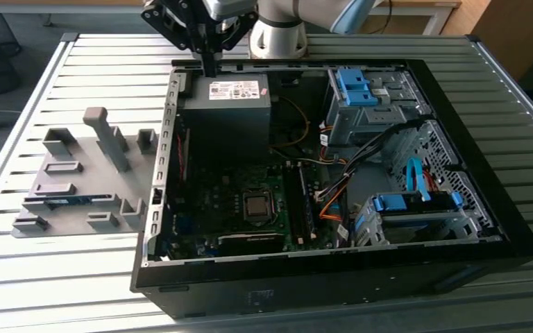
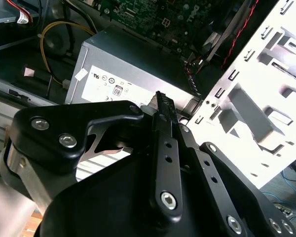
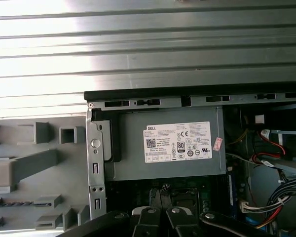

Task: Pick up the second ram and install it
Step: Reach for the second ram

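The second ram [image 1: 63, 201] is a thin blue-green stick standing on its edge in the grey holder block [image 1: 81, 187], on the table at the exterior view's left of the open computer case [image 1: 488, 208]. My gripper [image 1: 209, 68] hangs far from it, over the case's back edge just above the grey power supply [image 1: 225, 104]. Its black fingers point down and are shut with nothing between them. The second wrist view shows the closed fingertips [image 2: 161, 98] [image 3: 160, 193] over the power supply [image 3: 163, 148]. The long memory slots [image 1: 300, 205] run beside the processor socket [image 1: 257, 205] on the motherboard.
The case lies on a slatted metal table [image 1: 44, 277]. Blue drive-bay clips [image 1: 354, 87] [image 1: 405, 202] and bundled cables [image 1: 332, 201] fill the case's right half in the exterior view. A tall grey post [image 1: 109, 139] rises from the holder block. The arm's base [image 1: 280, 35] stands behind the case.
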You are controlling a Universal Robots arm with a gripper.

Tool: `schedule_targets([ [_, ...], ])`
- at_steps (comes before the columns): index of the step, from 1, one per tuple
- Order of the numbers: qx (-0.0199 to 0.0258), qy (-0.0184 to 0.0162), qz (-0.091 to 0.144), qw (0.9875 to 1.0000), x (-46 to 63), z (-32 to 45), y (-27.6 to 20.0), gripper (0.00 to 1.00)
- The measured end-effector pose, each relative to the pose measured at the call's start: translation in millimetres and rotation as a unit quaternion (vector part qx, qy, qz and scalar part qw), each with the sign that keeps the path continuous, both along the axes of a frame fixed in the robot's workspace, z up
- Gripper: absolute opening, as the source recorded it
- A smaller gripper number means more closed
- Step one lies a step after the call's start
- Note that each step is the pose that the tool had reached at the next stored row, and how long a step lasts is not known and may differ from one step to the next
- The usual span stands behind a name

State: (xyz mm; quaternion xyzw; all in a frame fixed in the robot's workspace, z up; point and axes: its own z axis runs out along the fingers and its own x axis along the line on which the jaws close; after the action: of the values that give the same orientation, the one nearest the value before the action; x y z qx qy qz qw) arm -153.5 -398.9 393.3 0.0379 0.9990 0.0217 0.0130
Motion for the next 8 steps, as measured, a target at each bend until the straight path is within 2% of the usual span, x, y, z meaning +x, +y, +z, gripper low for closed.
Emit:
schedule_targets([
  [8, 0.0000, 0.0000, 0.000, 1.0000, -2.7, 0.0, 0.0, 0.11],
])
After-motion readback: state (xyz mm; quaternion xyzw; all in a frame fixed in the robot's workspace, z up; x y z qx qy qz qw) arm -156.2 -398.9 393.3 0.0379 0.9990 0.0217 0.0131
